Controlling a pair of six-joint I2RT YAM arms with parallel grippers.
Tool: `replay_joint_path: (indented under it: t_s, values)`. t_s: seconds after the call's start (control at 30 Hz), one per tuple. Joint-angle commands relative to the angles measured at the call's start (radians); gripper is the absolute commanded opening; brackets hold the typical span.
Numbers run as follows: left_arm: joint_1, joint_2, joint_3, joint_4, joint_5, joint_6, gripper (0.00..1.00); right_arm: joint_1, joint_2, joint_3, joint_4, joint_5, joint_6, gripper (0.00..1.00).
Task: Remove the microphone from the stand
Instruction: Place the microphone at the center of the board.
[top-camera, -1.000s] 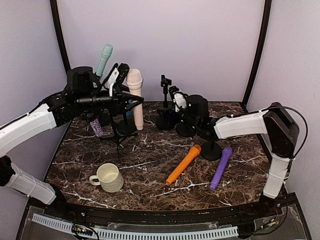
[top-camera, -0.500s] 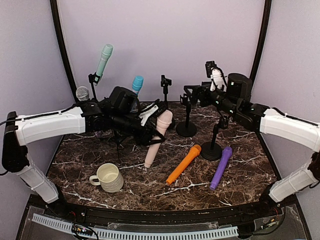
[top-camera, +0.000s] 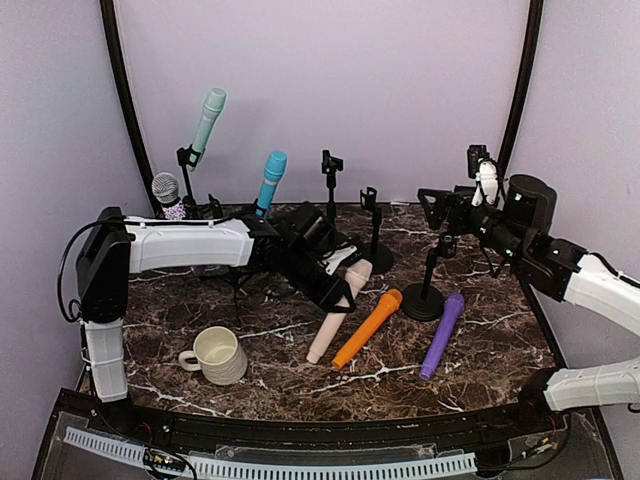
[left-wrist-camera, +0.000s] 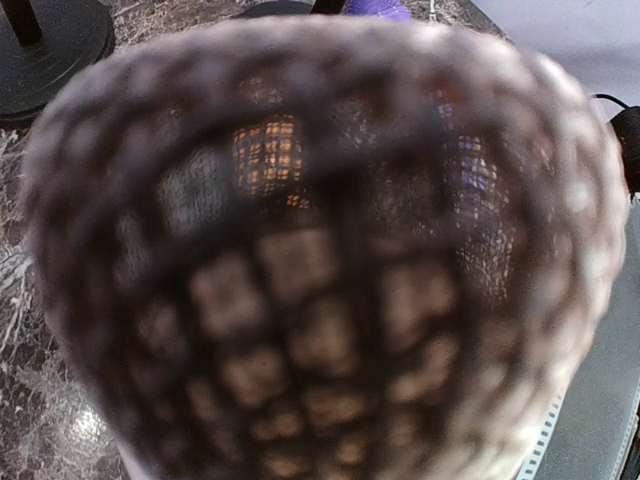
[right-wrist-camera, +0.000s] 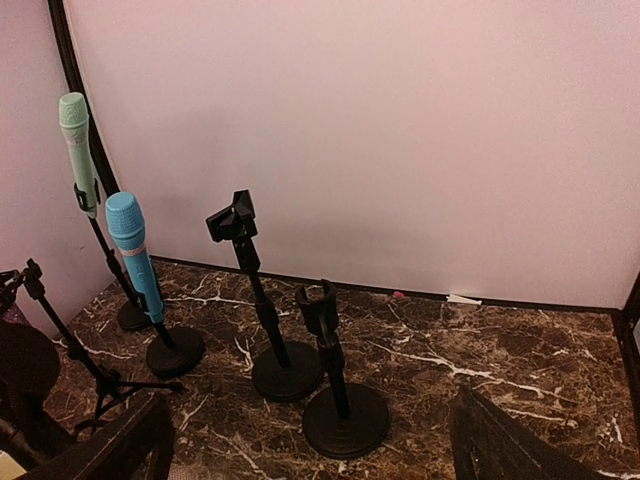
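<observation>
The pale pink microphone (top-camera: 326, 335) slants down beside the orange one, its tail end at or just above the marble table (top-camera: 280, 385); I cannot tell whether it touches. My left gripper (top-camera: 337, 292) is shut on it just below the head. That mesh head (left-wrist-camera: 320, 250) fills the left wrist view and hides the fingers. The thin tripod stand (top-camera: 236, 272) behind the left arm holds the silver-headed microphone. My right gripper (top-camera: 432, 200) hangs raised at the right, open and holding nothing, its dark fingers (right-wrist-camera: 130, 440) at the bottom corners of the right wrist view.
An orange microphone (top-camera: 367, 328) and a purple one (top-camera: 442, 335) lie on the table. A teal microphone (top-camera: 208, 118), a blue one (top-camera: 270, 178) and a silver-headed one (top-camera: 165, 187) stand at the back left. Three bare stands (top-camera: 374, 228) stand mid-table. A cream mug (top-camera: 218, 355) sits front left.
The left arm carried the pink microphone away from the tripod stand, right and down to beside the orange one. The right arm pulled back to the right and up, its jaws widening.
</observation>
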Motion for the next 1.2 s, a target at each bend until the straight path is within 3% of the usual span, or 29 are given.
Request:
replay_joint_path:
  t_s: [0.0, 0.43, 0.7, 1.17]
  values:
    - [-0.006, 0.067, 0.087, -0.024, -0.009, -0.031, 0.10, -0.008, -0.059, -0.051, 0.047, 0.004, 0.030, 0.97]
    - [-0.004, 0.280, 0.268, -0.001, -0.091, -0.071, 0.18, -0.009, -0.137, -0.132, 0.059, -0.009, 0.072, 0.97]
    - [-0.002, 0.330, 0.276, 0.036, -0.105, -0.108, 0.27, -0.009, -0.167, -0.145, 0.059, -0.017, 0.096, 0.97]
    - [0.003, 0.353, 0.235, 0.103, -0.099, -0.139, 0.50, -0.009, -0.177, -0.155, 0.069, -0.015, 0.134, 0.97]
